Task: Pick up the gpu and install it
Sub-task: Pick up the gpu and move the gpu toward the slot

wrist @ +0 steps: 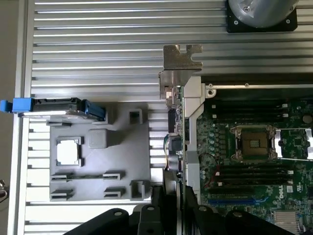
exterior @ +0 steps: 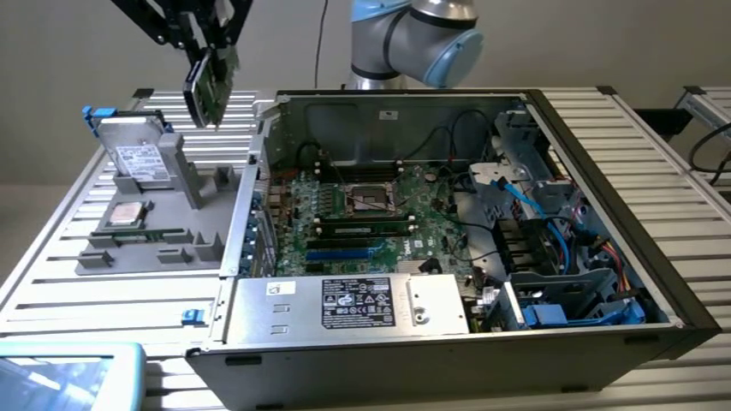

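My gripper (exterior: pixel 209 43) hangs high over the table at the exterior view's left, shut on the gpu (exterior: pixel 211 86). The card is a thin green board that hangs below the fingers, edge down, above the gap between the grey holder tray (exterior: pixel 211 244) and the open computer case (exterior: pixel 674 291). In the wrist view the gpu (wrist: pixel 177 122) shows edge-on, its silver bracket (wrist: pixel 182 61) at the far end. It lines up over the case's wall beside the motherboard (wrist: pixel 254 147). My black gripper (wrist: pixel 178 198) clamps the card's near end.
The tray holds a silver hard drive (exterior: pixel 143 158) standing upright, a processor (exterior: pixel 126 214) and a narrow memory stick (exterior: pixel 143 233). The case lies open with its power supply (exterior: pixel 354 304) in front and cables and drive bays at the right. The arm's base (exterior: pixel 400 43) stands behind it.
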Robot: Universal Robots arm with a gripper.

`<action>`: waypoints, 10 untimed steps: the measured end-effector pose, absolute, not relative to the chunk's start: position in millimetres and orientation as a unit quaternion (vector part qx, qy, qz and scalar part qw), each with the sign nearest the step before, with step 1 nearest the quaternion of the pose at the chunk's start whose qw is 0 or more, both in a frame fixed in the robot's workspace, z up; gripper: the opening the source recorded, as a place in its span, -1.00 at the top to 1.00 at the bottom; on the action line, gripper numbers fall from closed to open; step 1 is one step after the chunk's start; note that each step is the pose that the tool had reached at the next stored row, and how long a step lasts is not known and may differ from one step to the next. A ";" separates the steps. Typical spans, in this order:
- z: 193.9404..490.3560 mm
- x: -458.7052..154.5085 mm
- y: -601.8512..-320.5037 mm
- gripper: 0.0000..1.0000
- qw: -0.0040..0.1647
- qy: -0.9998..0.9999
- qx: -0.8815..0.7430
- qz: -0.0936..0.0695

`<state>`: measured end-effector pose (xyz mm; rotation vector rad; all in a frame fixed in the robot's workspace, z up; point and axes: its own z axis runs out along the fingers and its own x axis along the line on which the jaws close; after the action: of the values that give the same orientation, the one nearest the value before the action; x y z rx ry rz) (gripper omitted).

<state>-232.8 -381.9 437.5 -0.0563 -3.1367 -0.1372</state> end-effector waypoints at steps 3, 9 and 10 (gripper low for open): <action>437.5 -219.7 -382.3 0.44 0.003 -0.999 -0.018 -0.044; 437.5 -192.6 -383.6 0.44 0.005 -0.999 -0.018 -0.044; 437.5 -188.1 -384.4 0.44 0.006 -0.999 -0.018 -0.044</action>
<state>-188.1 -384.4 437.5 -0.0569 -3.1265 -0.1364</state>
